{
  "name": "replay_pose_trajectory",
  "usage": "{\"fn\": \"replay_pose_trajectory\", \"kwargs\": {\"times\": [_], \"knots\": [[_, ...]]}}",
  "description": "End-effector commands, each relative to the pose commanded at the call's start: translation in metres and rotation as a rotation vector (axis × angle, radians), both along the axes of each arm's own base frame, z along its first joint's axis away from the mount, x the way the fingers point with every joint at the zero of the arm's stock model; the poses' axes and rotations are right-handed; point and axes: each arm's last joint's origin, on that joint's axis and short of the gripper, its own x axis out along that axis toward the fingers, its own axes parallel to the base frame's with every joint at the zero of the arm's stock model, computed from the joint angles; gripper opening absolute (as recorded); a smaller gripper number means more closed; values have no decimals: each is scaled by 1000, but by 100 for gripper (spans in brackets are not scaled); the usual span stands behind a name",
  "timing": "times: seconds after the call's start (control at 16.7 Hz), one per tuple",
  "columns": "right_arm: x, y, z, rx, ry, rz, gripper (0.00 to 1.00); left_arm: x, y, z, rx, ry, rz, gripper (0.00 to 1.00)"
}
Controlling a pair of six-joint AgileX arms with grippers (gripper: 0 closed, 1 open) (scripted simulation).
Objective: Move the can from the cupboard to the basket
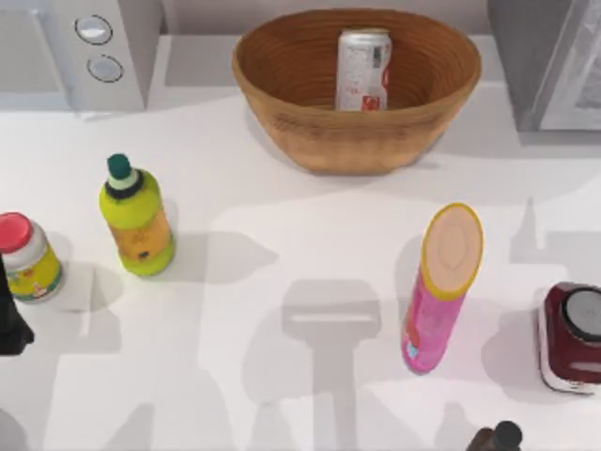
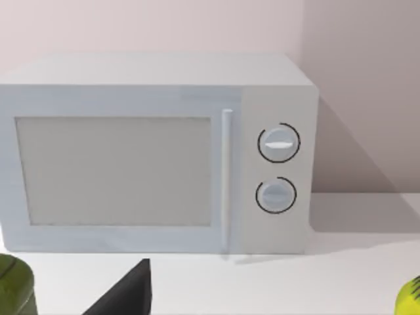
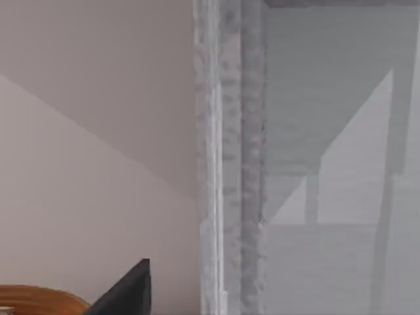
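Already can (image 1: 363, 69) stands upright inside basket (image 1: 282, 103), left of cupboard (image 1: 540, 66); transfer looks complete. Left hand (image 1: 11, 324) parked at bench's left edge, right hand (image 1: 496, 438) out of top view, likely withdrawn; finger state unclear for both.

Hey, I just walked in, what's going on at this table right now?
Nothing is being handled at this moment. The can stands upright inside the basket at the back of the table, with the cupboard at the back right. The left arm sits at the table's left edge and the right arm is out of the top view, both away from the can. So the move looks done.
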Motion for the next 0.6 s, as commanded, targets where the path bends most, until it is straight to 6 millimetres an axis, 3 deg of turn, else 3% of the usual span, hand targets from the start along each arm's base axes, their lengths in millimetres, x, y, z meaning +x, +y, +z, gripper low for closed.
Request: {"fn": "replay_pose_trajectory", "kwargs": {"times": [0.18,0.36,0.6], "knots": [[-31,-13,-49,-10,19,4,100,0,0,0,0,0,0,100],[-42,-20,-95,-17,61,10,100,0,0,0,0,0,0,100],[-43,-23,-125,-18,102,15,100,0,0,0,0,0,0,100]]}}
